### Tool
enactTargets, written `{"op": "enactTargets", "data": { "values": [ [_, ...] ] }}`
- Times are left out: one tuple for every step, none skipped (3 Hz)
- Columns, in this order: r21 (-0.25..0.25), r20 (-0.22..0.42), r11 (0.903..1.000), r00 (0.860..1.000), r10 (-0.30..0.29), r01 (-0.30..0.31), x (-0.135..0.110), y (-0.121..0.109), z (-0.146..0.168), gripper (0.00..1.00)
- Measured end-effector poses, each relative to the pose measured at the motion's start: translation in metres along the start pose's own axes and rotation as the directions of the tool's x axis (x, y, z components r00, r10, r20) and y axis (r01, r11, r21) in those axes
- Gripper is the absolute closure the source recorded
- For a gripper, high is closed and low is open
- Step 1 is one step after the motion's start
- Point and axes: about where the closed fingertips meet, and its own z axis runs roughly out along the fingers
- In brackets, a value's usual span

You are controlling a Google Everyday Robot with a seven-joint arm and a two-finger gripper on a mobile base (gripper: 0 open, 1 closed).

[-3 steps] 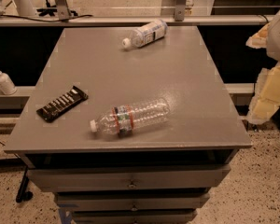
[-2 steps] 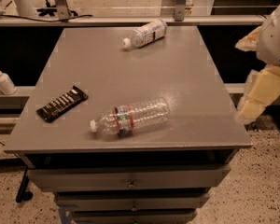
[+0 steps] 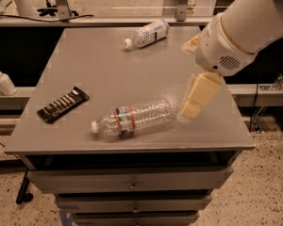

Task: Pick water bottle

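I see a grey table (image 3: 108,65) carrying three things. The water bottle (image 3: 132,118) lies on its side near the front edge, cap to the left. A flat dark packet (image 3: 62,104) lies at the left, and a white-labelled bottle (image 3: 146,33) lies at the back. The gripper (image 3: 196,97) hangs over the table just right of the water bottle's base.

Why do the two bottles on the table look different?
The water bottle near the front has a narrow colourful band; the far bottle has a wide white label. The tool hangs beside the water bottle, away from the far bottle. Both lie sideways, white caps leftward.
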Motion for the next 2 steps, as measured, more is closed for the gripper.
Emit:
{"op": "enactTargets", "data": {
  "values": [
    [-0.013,0.054,0.9970,0.996,-0.076,0.077,-0.031,0.005,0.038,0.00],
    [-0.041,0.088,0.9908,0.988,-0.125,0.129,-0.052,0.018,0.069,0.00]
  ]
}}
